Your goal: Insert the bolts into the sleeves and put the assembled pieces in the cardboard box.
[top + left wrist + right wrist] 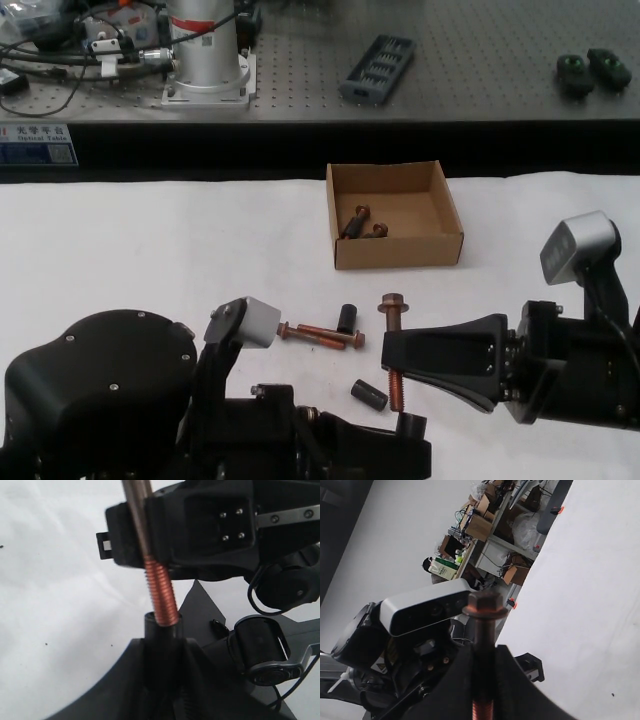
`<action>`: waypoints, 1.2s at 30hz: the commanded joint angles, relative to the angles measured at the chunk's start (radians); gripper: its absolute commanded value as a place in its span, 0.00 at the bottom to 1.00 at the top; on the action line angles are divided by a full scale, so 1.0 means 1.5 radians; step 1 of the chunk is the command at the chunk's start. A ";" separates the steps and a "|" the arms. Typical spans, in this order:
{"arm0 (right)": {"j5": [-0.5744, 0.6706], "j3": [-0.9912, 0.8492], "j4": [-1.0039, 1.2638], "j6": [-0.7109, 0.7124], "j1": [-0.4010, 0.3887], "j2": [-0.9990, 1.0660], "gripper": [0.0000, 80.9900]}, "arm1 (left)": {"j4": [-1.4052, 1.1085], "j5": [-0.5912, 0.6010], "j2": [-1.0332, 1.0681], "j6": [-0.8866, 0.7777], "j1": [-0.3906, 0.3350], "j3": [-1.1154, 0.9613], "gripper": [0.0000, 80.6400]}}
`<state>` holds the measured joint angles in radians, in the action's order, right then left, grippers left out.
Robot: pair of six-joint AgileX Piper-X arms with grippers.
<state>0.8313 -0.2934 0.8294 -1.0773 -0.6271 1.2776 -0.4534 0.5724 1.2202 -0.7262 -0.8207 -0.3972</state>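
A copper bolt [393, 345] stands upright, and my right gripper [390, 362] is shut on its shank. Seen from the right wrist, the hex head [483, 605] rises above the right gripper [481, 680]. A black sleeve [162, 626] is clamped upright in my left gripper [164, 647], low in the high view [405, 428]. The bolt's threaded end [162, 592] is just above the sleeve's open top. Two loose bolts [320, 335] and two loose sleeves [347, 318] [369, 394] lie on the white cloth. The cardboard box [398, 255] holds assembled pieces [362, 222].
The box sits beyond the grippers, toward the back middle of the white cloth [150, 250]. A metal bench with a silver post [205, 50] and a black tray [378, 66] lies further back. Bare cloth spreads to the left and right.
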 commanded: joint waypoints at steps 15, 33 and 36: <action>-0.009 -0.002 0.005 0.016 0.012 0.000 0.05 | -0.016 -0.041 -0.012 0.000 -0.004 -0.007 0.02; 0.053 -0.002 0.005 0.011 0.020 0.000 0.05 | -0.033 -0.065 -0.014 -0.002 0.007 -0.007 0.01; 0.060 -0.002 0.005 0.011 0.020 0.000 0.05 | -0.033 -0.065 -0.014 -0.034 0.023 -0.007 0.01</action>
<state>0.8721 -0.2934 0.8275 -1.0644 -0.5984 1.2776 -0.4890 0.5123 1.2124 -0.7317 -0.8057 -0.3972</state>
